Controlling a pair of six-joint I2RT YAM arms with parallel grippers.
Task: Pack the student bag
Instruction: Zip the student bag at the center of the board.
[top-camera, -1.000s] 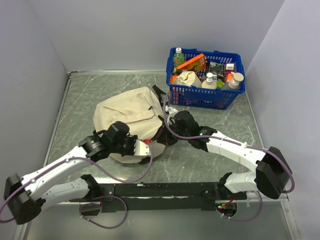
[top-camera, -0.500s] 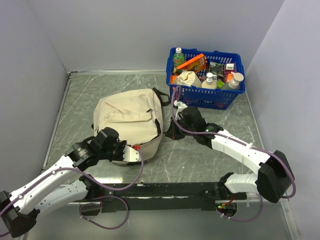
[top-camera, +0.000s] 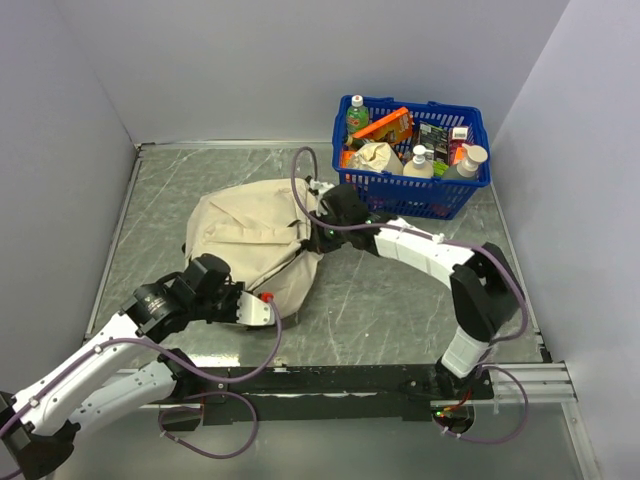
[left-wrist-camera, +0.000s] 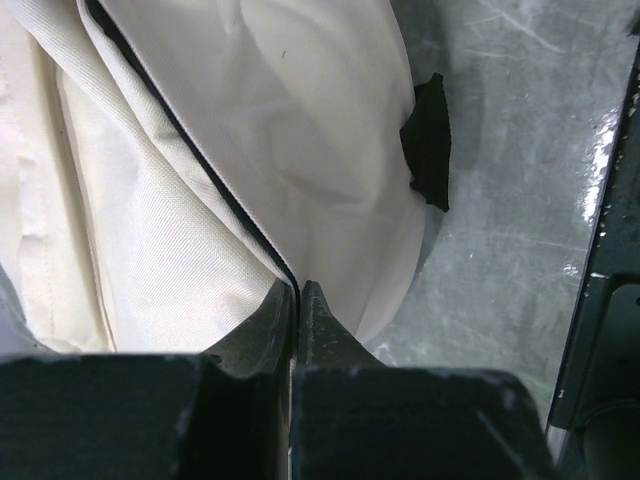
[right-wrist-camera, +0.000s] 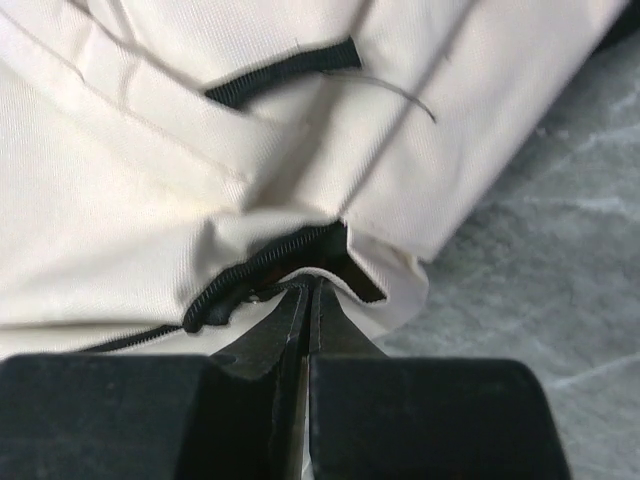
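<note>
The student bag is a cream fabric backpack lying on the grey table, left of centre. My left gripper is at its near edge. In the left wrist view the gripper is shut on the bag's fabric right at the black zipper line. My right gripper is at the bag's right side. In the right wrist view it is shut on the cloth lip of the bag at a short gap in the zipper, where dark lining shows.
A blue plastic basket stands at the back right, holding several bottles and packets. The walls close in on three sides. A black strap tab sticks out of the bag's side over bare table.
My right gripper has moved back toward the basket at the bag's right side. My left gripper has drawn back toward the near left. The bag has shifted and bunched up.
</note>
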